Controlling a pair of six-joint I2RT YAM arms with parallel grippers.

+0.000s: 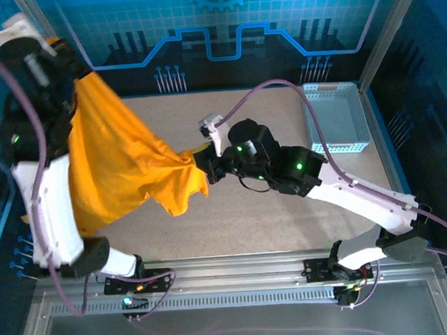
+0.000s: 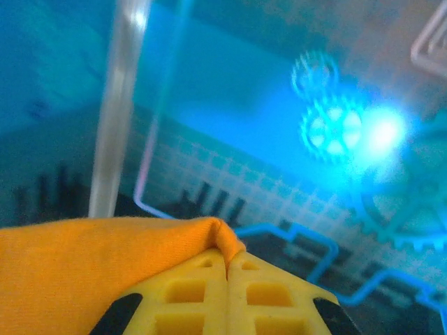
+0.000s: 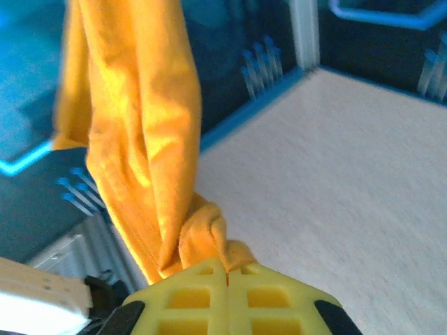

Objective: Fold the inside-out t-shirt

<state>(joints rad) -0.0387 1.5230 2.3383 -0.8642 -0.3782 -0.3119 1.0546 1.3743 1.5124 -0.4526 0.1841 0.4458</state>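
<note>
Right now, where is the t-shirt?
In the top view the t-shirt hangs over the table's left half, stretched between the jaws of the left gripper, raised at the far left, and the right gripper near the middle, left of the basket.

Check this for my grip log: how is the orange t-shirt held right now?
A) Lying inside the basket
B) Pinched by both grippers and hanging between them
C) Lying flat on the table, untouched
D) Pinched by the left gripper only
B: the left gripper and the right gripper each have their yellow fingers shut on a bunch of the t-shirt, which spans from one to the other.
</note>
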